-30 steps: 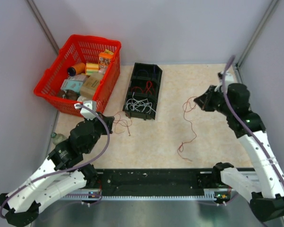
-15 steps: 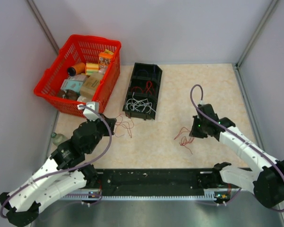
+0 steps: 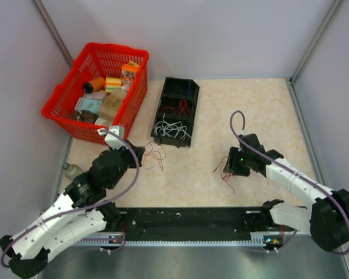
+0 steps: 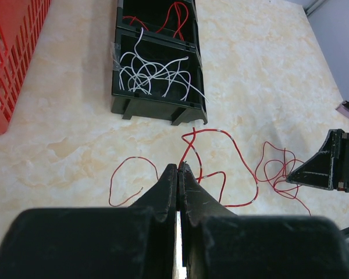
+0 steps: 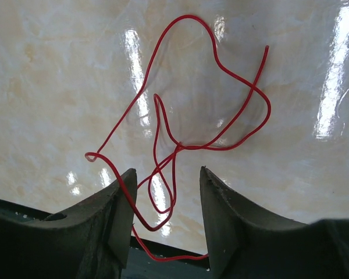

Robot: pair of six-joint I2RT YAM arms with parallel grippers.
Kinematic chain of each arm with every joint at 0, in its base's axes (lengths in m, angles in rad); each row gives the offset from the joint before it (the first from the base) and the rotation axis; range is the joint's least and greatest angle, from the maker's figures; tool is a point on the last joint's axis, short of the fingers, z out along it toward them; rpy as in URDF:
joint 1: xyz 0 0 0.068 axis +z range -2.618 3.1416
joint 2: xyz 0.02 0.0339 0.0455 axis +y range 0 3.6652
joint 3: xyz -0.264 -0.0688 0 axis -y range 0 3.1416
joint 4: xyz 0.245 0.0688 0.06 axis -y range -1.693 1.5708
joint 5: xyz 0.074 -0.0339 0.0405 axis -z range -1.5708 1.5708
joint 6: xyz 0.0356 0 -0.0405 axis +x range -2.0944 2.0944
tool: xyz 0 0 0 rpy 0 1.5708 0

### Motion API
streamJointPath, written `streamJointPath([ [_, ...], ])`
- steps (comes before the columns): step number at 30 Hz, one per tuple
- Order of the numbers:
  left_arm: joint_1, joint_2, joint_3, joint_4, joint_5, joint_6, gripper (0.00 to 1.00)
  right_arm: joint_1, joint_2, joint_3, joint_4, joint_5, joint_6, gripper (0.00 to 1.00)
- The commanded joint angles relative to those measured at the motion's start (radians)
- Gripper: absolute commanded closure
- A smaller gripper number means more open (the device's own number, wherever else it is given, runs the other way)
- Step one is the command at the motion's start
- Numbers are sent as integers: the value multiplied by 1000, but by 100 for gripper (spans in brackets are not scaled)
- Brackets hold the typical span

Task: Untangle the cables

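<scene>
Thin red wire (image 5: pixel 179 146) lies loose on beige marble-look table (image 3: pixel 192 174). R gripper (image 5: pixel 166 174) jaws released, straddling it, no grip. 2nd thin red wire (image 4: pixel 209 131) is just in front of black plastic compartment tray (image 4: pixel 157 107); L gripper (image 4: pixel 178 168) clenched on one strand. White wires (image 4: pixel 157 75) sit in tray's near bin.

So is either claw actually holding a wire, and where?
The left gripper pinches a red cable mid-tangle; the right gripper, open over the other red cable, holds nothing.
</scene>
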Motion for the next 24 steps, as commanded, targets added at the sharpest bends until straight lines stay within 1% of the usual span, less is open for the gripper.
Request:
streamJointPath([
  [1,3,10,0,58,15,-10,100,22,24,-20,83,-27,16,53],
  [4,3,13,-3,63,13,-8,100,28,47,-36,130,-30,16,54],
  [5,3,13,-4,64,13,-10,100,28,58,-40,155,-30,17,56],
  [6,3,16,-6,67,15,-8,100,30,78,-37,173,-30,14,60],
  [7,3,19,-3,69,19,-10,100,30,90,-32,179,-18,16,68],
  [8,3,20,-4,71,21,-8,100,36,93,-23,182,3,17,77],
  [10,3,22,-4,69,21,-8,100,45,99,3,178,42,13,99],
  [12,1,22,-7,72,19,-8,100,59,99,57,164,72,-3,100],
  [16,3,30,-23,83,27,-13,100,70,110,253,150,92,-73,100],
  [20,1,37,-44,101,47,-36,100,68,205,497,150,79,-125,100],
  [24,1,36,-78,135,73,-57,100,68,332,692,198,14,-147,100],
])
